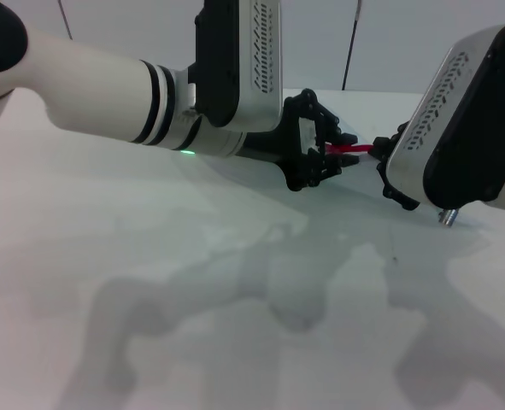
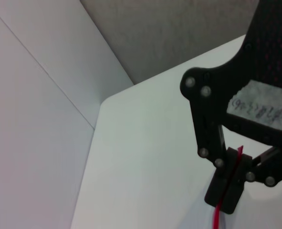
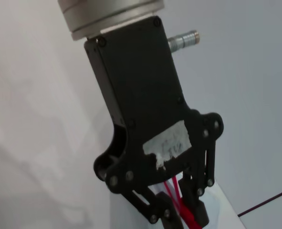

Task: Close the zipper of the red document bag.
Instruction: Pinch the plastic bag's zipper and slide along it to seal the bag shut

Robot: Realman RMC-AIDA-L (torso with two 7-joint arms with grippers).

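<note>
**Both grippers pinching the red zipper edge at the far side of the table**

Left gripper is clamped on the zipper; its wrist view shows the fingers closed flat against the red strip. Right gripper grips the same strip a bit further right, fingers pinched onto it. The zipper runs roughly left-right between the two grippers, thin and bright red. The rest of the red document bag isn't distinguishable against the white table.
</note>
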